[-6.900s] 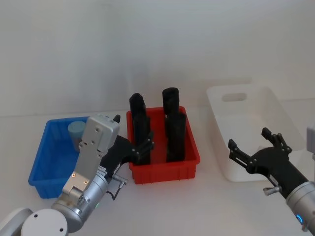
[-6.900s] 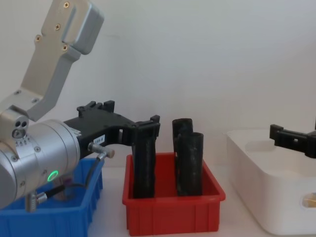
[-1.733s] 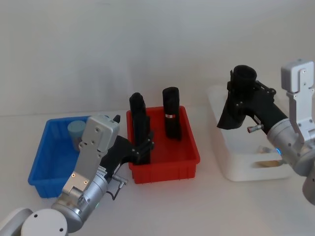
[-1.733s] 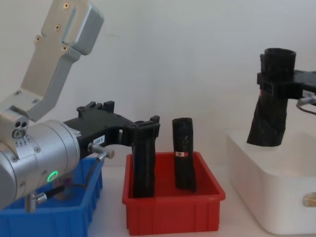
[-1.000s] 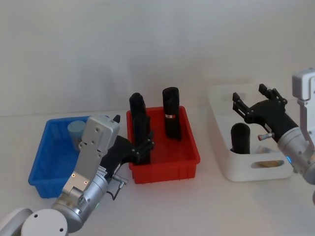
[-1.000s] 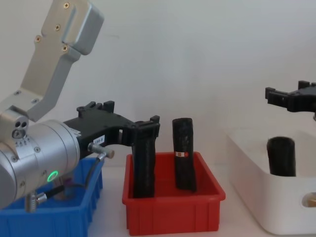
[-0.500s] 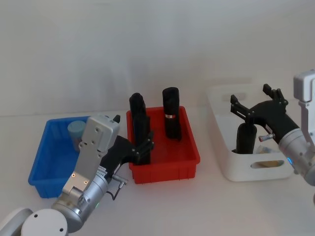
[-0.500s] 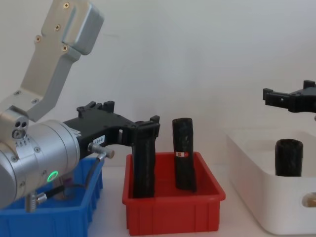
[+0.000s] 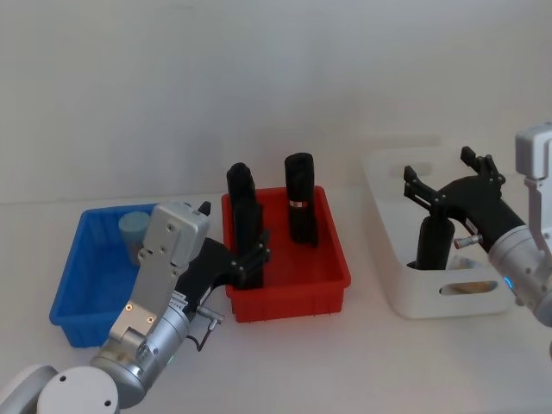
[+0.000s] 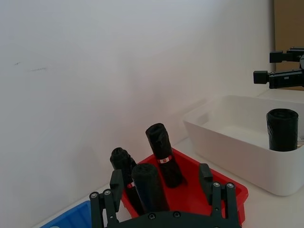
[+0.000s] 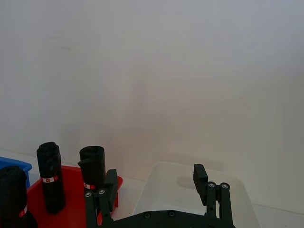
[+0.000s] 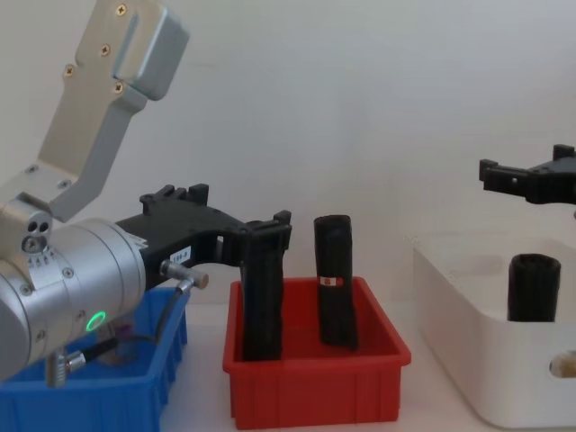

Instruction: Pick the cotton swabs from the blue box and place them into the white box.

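Head view is showing the right gripper (image 9: 447,181) hovering with fingers spread wide over the white box (image 9: 392,259) at the right, where a black cylinder (image 9: 430,244) is standing upright, while the left gripper (image 9: 246,261), empty and open, is reaching from the near left toward the red bin (image 9: 289,297); one of the cotton swabs (image 9: 134,235) is sitting at the far end of the blue box (image 9: 71,297). Chest view is showing the left arm (image 12: 72,288) looming large at the left and hiding much of the blue box.
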You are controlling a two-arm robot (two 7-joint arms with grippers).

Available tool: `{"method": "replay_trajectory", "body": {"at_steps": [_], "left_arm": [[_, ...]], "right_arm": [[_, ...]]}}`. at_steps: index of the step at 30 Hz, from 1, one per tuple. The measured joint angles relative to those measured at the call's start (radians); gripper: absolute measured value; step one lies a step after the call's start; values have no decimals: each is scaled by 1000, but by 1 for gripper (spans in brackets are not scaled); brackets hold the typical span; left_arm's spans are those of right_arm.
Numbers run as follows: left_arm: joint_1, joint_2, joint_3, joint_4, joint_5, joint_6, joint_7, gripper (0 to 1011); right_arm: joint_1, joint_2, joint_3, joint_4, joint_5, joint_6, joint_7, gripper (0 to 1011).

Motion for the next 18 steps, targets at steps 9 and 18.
{"method": "replay_trajectory", "body": {"at_steps": [9,18], "left_arm": [[0,0,0,0,0,0,0,1004],[0,0,0,0,0,0,0,1004]], "right_arm": [[-1,0,0,-1,0,-1,1,1002],[-1,0,0,-2,0,-2,1,1002]]}}
